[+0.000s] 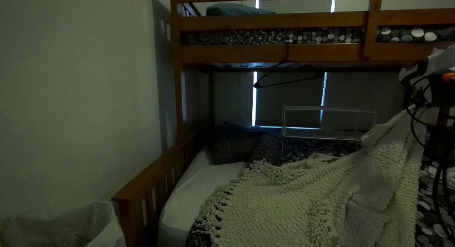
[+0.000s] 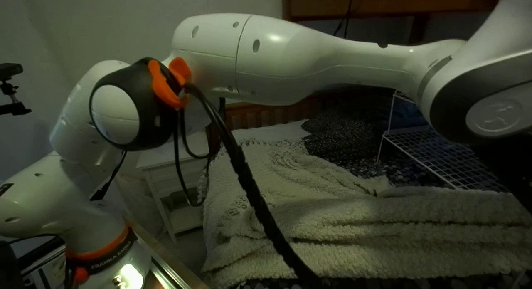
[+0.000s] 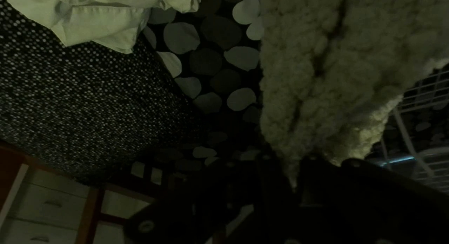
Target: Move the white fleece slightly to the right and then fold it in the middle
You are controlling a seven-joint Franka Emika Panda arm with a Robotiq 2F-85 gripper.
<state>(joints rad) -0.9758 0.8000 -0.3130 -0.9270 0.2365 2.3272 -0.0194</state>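
The cream-white fuzzy fleece lies rumpled across the bed, with its fringed edge toward the headboard side. In an exterior view its right part rises steeply in a raised drape up to the arm at the right edge. In an exterior view it also shows in long folds below the arm. In the wrist view a gathered part of the fleece narrows down between the fingertips of my gripper. The gripper is shut on it and holds it above the bed. The gripper's fingers are dark and hard to make out in the exterior views.
A white wire rack stands on the bed behind the fleece. Dark speckled pillows lie by the slatted bed end. A black hanger hangs from the upper bunk rail. A white cloth lies on the patterned bedspread.
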